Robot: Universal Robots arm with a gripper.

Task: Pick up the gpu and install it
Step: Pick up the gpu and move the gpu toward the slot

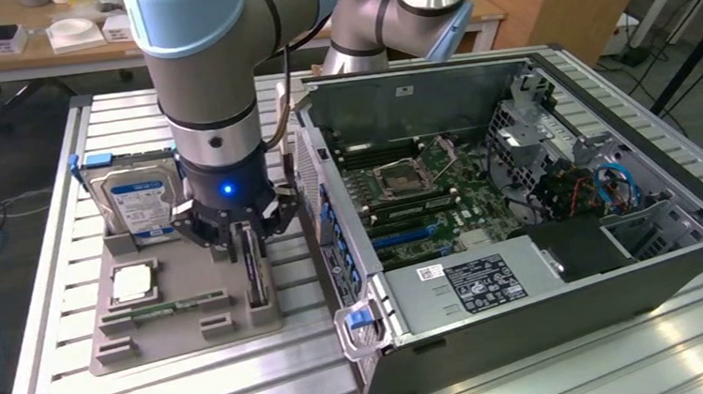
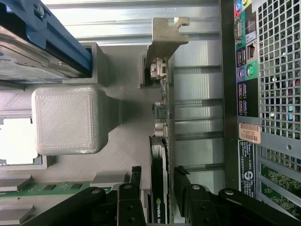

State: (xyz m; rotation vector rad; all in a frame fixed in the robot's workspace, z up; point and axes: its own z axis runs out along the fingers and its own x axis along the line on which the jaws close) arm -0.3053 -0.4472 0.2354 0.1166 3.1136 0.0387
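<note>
The gpu [image 1: 255, 272] is a thin dark card standing on its long edge in a slot of the grey holder tray [image 1: 163, 348], beside the computer case. In the wrist view the gpu [image 2: 160, 141] shows edge-on, with its silvery end bracket [image 2: 164, 40] at the far end. My gripper [image 1: 245, 235] hangs straight down over the card. My gripper [image 2: 159, 181] is open and straddles the card's near end, one black finger [image 2: 136, 176] on each side. A narrow gap shows between each finger and the board.
The open computer case [image 1: 516, 203] lies on its side on the exterior view's right, and its rear panel [image 2: 263, 94] runs close beside the card. On the tray stand a silver hard drive [image 1: 138, 200], a processor [image 1: 132, 283] and a green memory stick [image 1: 160, 309].
</note>
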